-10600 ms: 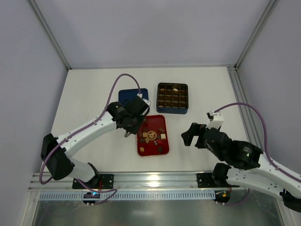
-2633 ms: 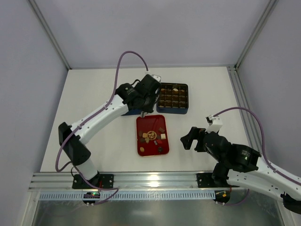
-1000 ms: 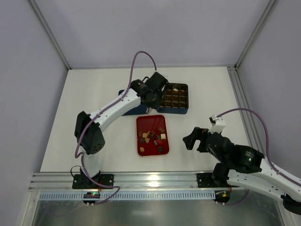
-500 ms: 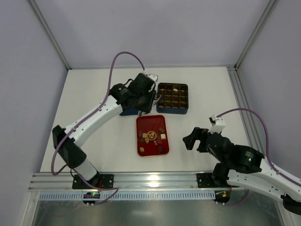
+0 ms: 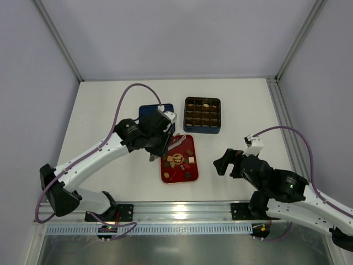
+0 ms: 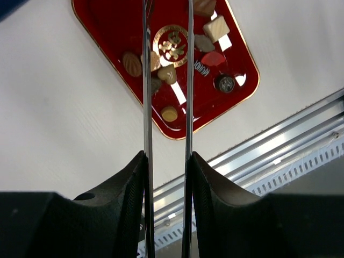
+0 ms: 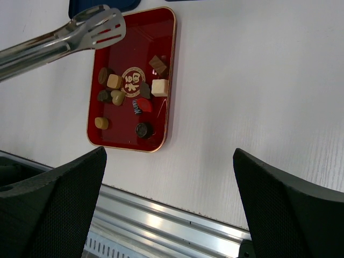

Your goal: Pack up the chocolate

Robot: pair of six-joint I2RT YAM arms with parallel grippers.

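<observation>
From above, our left gripper (image 5: 159,144) has swung back from beside the blue box (image 5: 202,115), where it stood half a second ago, to the far left corner of the red tray (image 5: 171,175). The right gripper (image 5: 220,162) has not shifted and stands well to the tray's right. The chocolate (image 5: 179,159) lies loose in the tray.

At the left wrist we see the left gripper (image 6: 167,161) clamped on metal tongs (image 6: 146,107), whose blades run out over the tray (image 6: 107,21) and its chocolate (image 6: 167,74).

At the right wrist, the right gripper (image 7: 169,156) is spread wide and holds nothing. The tongs (image 7: 80,32) hang above the tray's (image 7: 115,137) far corner, and the chocolate (image 7: 160,87) lies scattered in the tray.
</observation>
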